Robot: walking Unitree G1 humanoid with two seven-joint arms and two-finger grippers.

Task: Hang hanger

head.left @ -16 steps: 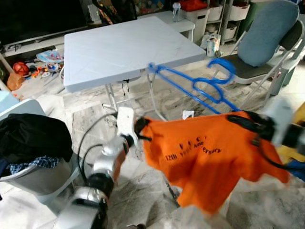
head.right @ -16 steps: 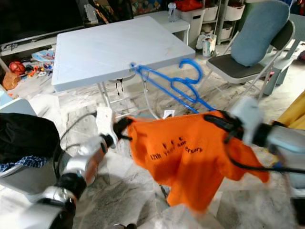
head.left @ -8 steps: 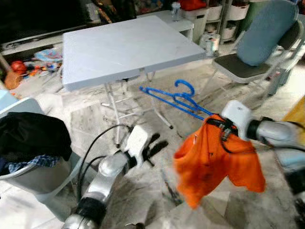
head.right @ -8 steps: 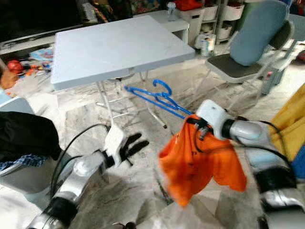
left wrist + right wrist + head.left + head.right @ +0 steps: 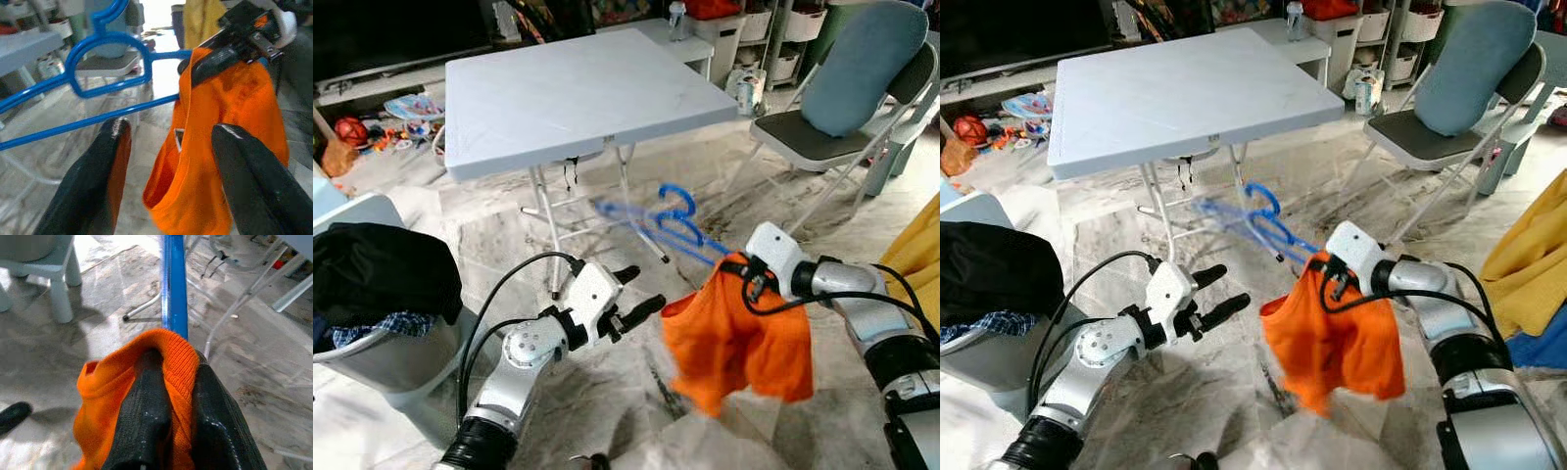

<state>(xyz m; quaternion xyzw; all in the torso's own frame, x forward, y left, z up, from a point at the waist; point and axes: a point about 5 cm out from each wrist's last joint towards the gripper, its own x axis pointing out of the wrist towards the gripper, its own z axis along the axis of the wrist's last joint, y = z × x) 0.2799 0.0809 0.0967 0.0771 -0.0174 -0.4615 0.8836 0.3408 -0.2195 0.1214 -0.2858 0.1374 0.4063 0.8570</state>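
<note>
Left gripper (image 5: 631,294): fingers spread, empty, beside orange shirt (image 5: 739,338). Right gripper (image 5: 740,273): clamped on shirt's upper edge and blue hanger (image 5: 658,221). Grey folding table (image 5: 568,93) behind; laundry basket (image 5: 382,338) at left; chair (image 5: 837,108) at right.

Open marble floor (image 5: 607,392) lies in front of the white folding table (image 5: 578,93), and the left gripper (image 5: 631,294), fingers spread and holding nothing, has free air there. Toward the right, passage is blocked by the hanging orange shirt (image 5: 739,338) and the blue hanger (image 5: 661,220) (blurred), both pinched in the right gripper (image 5: 168,396). The table's legs (image 5: 546,235) bar the way behind; a laundry basket (image 5: 382,343) crowds the left, a folding chair (image 5: 832,117) stands to the table's right.
</note>
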